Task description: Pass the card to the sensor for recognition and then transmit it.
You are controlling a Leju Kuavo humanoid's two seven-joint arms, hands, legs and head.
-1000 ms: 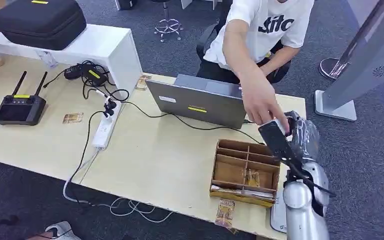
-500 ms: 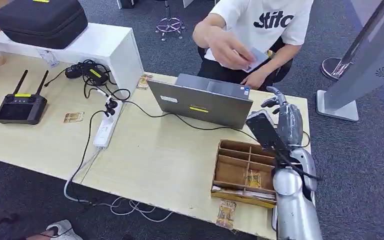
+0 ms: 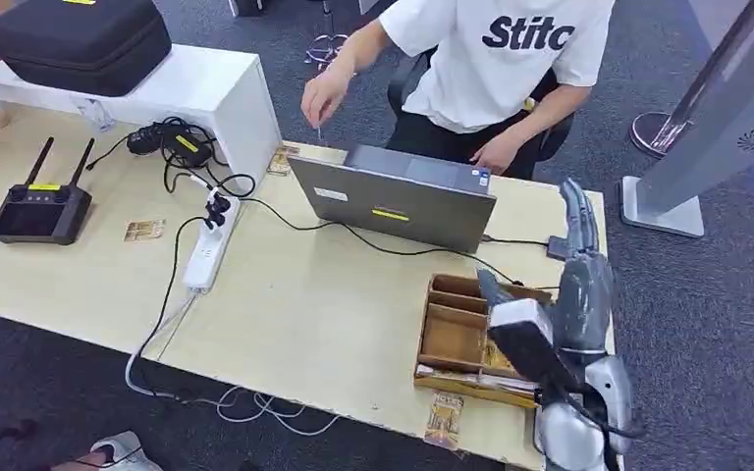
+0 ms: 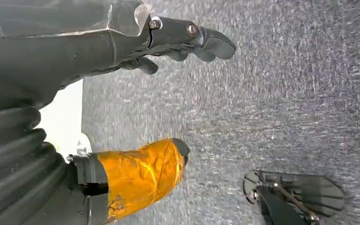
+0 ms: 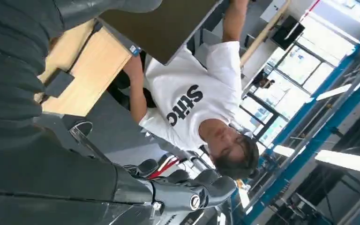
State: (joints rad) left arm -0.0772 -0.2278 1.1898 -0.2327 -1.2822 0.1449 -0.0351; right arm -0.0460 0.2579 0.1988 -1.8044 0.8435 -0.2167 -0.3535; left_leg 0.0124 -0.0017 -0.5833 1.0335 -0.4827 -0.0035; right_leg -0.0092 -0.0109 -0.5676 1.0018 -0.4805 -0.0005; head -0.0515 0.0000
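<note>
Card: a thin pale sliver hangs below the person's raised hand, beyond the far edge of the table. It may be the card seen edge-on, but it is too small to be sure. That would fit a handover already made, with the card on the person's side rather than the robot's.

The right robot hand holds nothing. Its fingers are stretched out straight and pointing away from the robot, above the table's right end, just past the wooden divided tray and beside the grey laptop. It is the flat, released pose of a hand that has nothing to guard. The right wrist view agrees, with its dark fingers loosely apart and nothing between them.

The left robot hand hangs over the grey carpet with its fingers spread and empty. It takes no part in the task, and its orange-wrapped thumb is well apart from the fingers.

I cannot make out the sensor. Judging by the empty hand, both the recognition step and the transfer look finished.
</note>
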